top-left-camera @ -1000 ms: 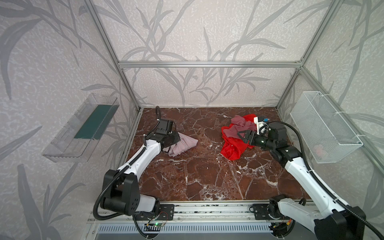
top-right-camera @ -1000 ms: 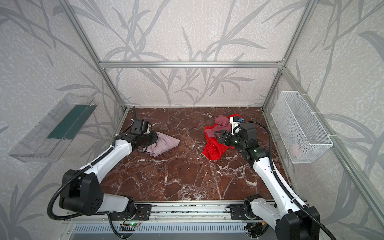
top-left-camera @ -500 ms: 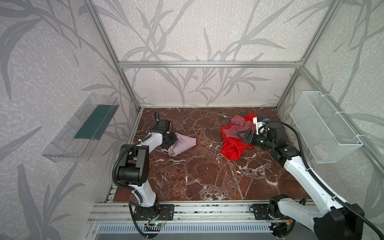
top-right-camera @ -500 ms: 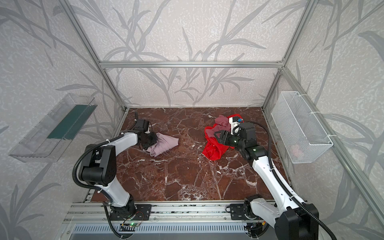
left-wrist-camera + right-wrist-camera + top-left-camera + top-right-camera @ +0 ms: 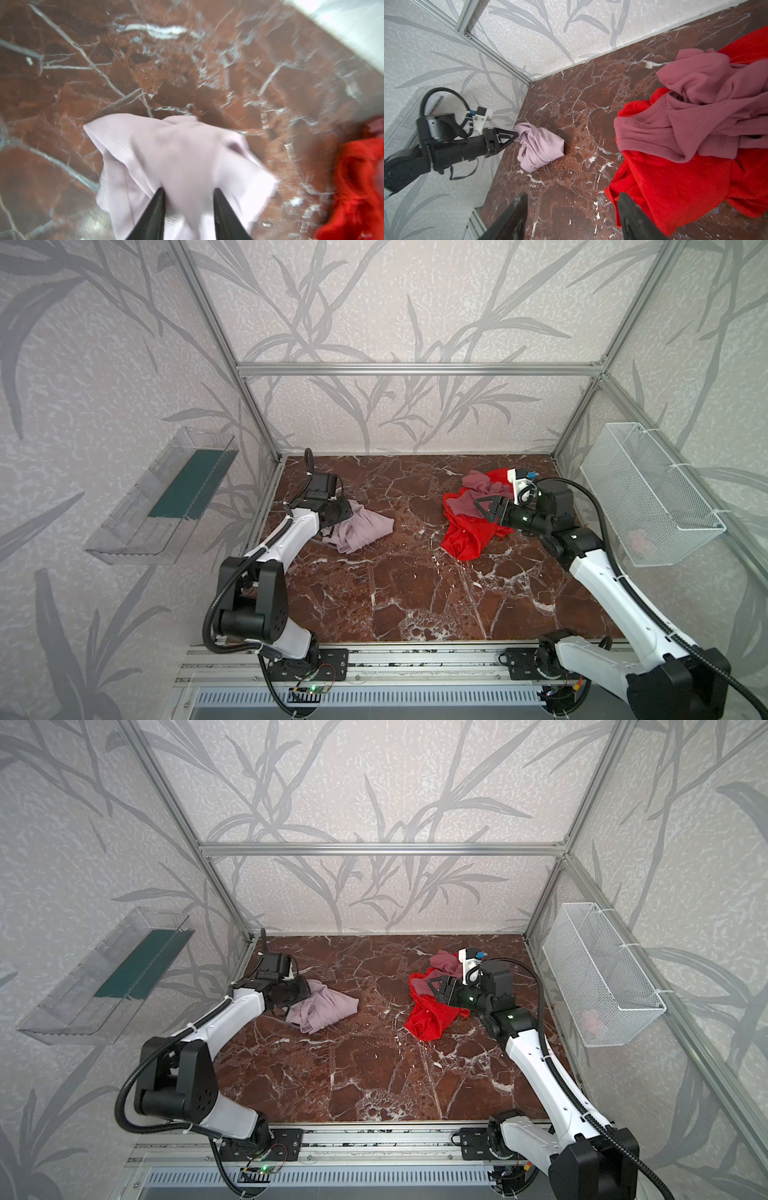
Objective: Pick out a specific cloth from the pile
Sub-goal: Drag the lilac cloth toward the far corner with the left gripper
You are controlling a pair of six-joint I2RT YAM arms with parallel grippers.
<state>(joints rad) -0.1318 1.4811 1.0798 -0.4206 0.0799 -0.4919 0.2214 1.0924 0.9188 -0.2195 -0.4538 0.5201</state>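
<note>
The cloth (image 5: 361, 529) (image 5: 324, 1009), pale lilac-pink and crumpled, lies by itself on the marble table (image 5: 415, 593) at the left, apart from the pile. My left gripper (image 5: 348, 515) (image 5: 305, 994) (image 5: 516, 136) is at its near-wall edge. In the left wrist view the jaws of the left gripper (image 5: 189, 190) stand apart, with the blurred cloth (image 5: 176, 149) bulging between them. The pile at the right holds a bright red cloth (image 5: 469, 535) (image 5: 675, 187) with a dusty-rose cloth (image 5: 478, 485) (image 5: 695, 104) on top. My right gripper (image 5: 476, 505) (image 5: 573, 195) hovers open at the red cloth's edge, with nothing between its fingers.
A clear plastic bin (image 5: 166, 497) hangs on the left wall. A white wire basket (image 5: 648, 497) on the right wall has something pinkish in it. Aluminium frame posts stand at the table's back corners.
The left gripper's jaws have parted at the pale cloth, which stays in the same spot at the left. The left arm's elbow has shifted. The right arm has not moved.
</note>
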